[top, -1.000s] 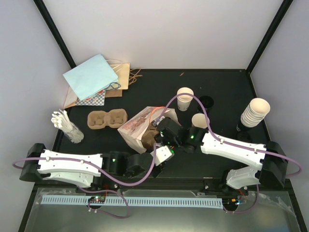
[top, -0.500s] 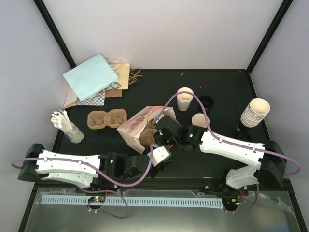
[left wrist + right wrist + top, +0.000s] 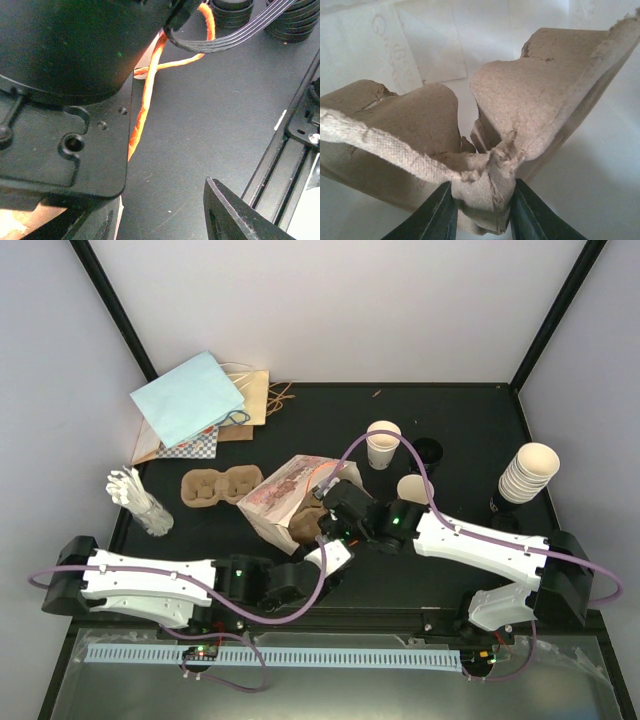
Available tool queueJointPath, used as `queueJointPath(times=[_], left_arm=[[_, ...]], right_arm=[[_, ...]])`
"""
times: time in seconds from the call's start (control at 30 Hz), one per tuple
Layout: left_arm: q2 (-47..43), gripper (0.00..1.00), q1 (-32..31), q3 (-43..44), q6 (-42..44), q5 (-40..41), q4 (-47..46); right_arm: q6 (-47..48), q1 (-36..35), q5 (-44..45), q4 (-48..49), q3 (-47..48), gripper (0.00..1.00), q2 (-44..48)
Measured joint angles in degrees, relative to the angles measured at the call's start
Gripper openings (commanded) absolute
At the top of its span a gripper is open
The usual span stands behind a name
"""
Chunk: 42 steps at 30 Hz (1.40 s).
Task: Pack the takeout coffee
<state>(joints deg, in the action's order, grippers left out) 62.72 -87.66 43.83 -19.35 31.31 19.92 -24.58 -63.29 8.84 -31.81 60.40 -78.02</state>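
On the tabletop (image 3: 460, 410), in the top view, the printed paper bag (image 3: 285, 495) lies on its side near the centre, with its mouth toward 4 o'clock. The right claw (image 3: 325, 518) reaches into this mouth, and the left claw (image 3: 332, 546) is just beside it at 6 o'clock. The coffee is outside the bag: two cream cups (image 3: 383, 444) stand upright at 1 and 2 o'clock from the mouth, near but not touching it. We see no lids on them.

In the left wrist view, the left claw (image 3: 165, 225) has its jaws apart, with only bare tabletop between them, so it holds nothing. The orange handle (image 3: 145, 107) of the bag runs along the black body of the right arm. Black lids (image 3: 232, 7) are stacked at 12 o'clock.

In the right wrist view, the right claw (image 3: 481, 200) is clamped on the middle ridge of the brown pulp tray (image 3: 545, 90). The white inside of the bag is all around it.

We think the risks are these. Nothing holds the bag, so a push on the tray may slide or crumple it. The handle is close to the right arm and may catch when that arm pulls out. The thin ridge may also tear.
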Motion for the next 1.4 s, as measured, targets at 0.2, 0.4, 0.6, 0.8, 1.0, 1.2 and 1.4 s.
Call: queueJointPath(times=[0.2, 0.4, 0.6, 0.8, 1.0, 1.2, 1.4], left_arm=[[-3.78, 0.5, 0.0, 0.07, 0.0, -1.51, 0.33], [-6.43, 0.5, 0.02, -0.72, 0.15, -0.9, 0.13], [-4.59, 0.44, 0.26, -0.98, 0.85, -0.24, -0.37], [-1.73, 0.45, 0.98, -0.98, 1.6, -0.24, -0.72], [-0.48, 0.5, 1.51, -0.98, 2.1, 2.14, -0.83], [1.11, 0.45, 2.19, -0.98, 3.17, 6.62, -0.87], [2.1, 0.25, 2.58, -0.98, 3.82, 9.44, -0.85]], right_arm=[[0.0, 0.0, -0.07, -0.15, 0.0, 0.3, 0.0], [0.02, 0.0, -0.11, -0.15, 0.04, 0.3, -0.04], [0.2, 0.0, -0.07, -0.39, 0.96, 0.3, -0.79], [0.2, 0.02, -0.13, -0.55, 1.36, 0.3, -0.87], [0.22, 0.04, -0.11, -0.59, 2.01, 0.3, -0.92], [0.24, 0.07, -0.04, -0.59, 2.73, 0.3, -0.96], [0.24, 0.24, 0.0, -0.61, 2.99, 0.3, -1.36]])
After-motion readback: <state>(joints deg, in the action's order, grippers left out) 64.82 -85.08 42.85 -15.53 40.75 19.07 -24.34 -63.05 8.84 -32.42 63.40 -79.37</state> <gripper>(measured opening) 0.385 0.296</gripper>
